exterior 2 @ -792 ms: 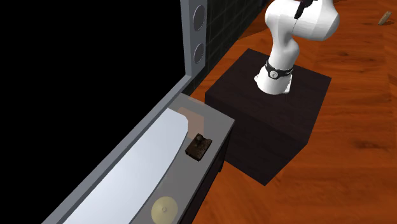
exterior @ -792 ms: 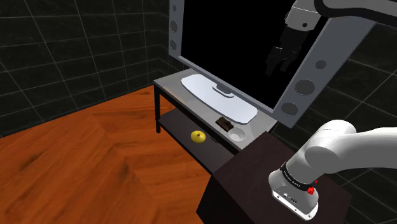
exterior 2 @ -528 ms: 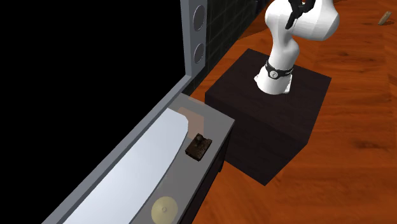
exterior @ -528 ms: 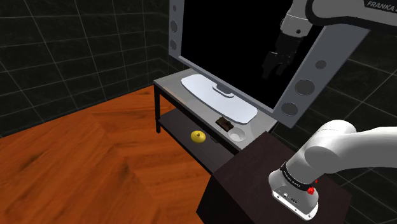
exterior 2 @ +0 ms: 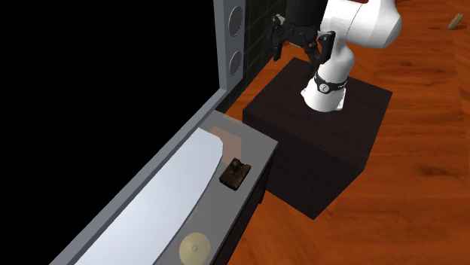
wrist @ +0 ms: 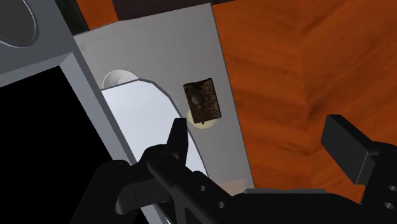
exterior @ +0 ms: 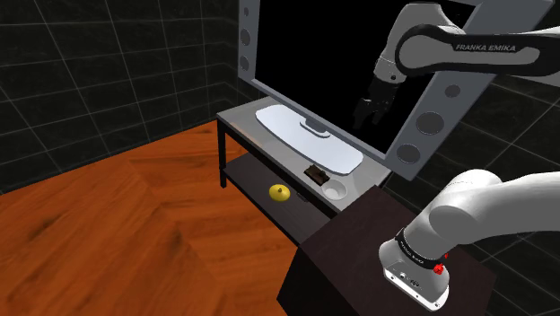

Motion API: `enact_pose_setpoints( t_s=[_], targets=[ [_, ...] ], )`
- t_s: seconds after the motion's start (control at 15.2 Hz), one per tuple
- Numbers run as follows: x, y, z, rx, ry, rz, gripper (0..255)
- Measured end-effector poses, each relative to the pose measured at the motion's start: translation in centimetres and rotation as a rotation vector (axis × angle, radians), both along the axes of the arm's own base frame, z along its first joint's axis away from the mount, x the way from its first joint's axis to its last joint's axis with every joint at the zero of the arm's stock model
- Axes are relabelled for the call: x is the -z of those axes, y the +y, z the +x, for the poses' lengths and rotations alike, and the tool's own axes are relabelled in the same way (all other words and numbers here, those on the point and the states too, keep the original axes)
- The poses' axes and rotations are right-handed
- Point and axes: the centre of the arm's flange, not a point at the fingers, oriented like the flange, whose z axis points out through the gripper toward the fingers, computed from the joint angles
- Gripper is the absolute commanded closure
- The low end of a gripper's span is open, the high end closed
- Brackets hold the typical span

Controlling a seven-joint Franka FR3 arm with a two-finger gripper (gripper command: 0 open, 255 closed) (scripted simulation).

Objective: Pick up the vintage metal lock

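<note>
The lock [exterior: 317, 172] is a small dark brown, rusty-looking block lying flat near the front edge of the grey TV table [exterior: 240, 118]. It also lies on the table top in the second exterior view [exterior 2: 234, 175], close to the end by my stand. My black gripper [exterior: 370, 112] hangs high in front of the black TV screen, well above the lock and apart from it. In the wrist view the lock [wrist: 202, 100] lies far beyond the gripper [wrist: 262, 143], whose fingers [wrist: 178, 137] stand wide apart with nothing between them. The second exterior view has the gripper [exterior 2: 298, 47] above the stand.
A large TV [exterior: 314, 54] with a white foot [exterior: 305, 135] takes up most of the table top. A pale disc [exterior: 335, 190] lies beside the lock. A yellow round thing [exterior: 279, 192] sits on the lower shelf. My dark stand box [exterior 2: 316, 143] adjoins the table end.
The arm has swung down and toward the shoulder view's left, bringing the gripper lower in front of the screen. The gripper has come into the second exterior view. The lock has not moved.
</note>
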Motion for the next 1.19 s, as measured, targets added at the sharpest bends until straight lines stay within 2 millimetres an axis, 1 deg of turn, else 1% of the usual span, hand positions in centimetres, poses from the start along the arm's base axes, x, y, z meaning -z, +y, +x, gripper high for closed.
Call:
enact_pose_setpoints(
  t_s=[0.13,0.26,0.4,0.53,0.59,0.66,0.92,0.99,1.19],
  targets=[
    [2.1,-0.4,1.3,-0.001,0.000,0.005,0],
    [4.8,-1.5,2.0,-0.002,0.000,0.010,0],
    [7.3,-2.1,3.1,-0.003,0.000,0.015,0],
    [9.2,-2.6,4.0,-0.004,-0.001,0.019,0],
    [10.4,-3.1,4.4,-0.005,-0.001,0.022,0],
    [11.9,-3.1,5.0,-0.005,-0.001,0.025,0],
    [16.6,-4.9,6.8,-0.007,-0.002,0.035,0],
    [17.7,-4.9,7.3,-0.008,-0.002,0.037,0],
    [21.3,-6.0,8.7,-0.009,-0.003,0.044,0]
  ],
)
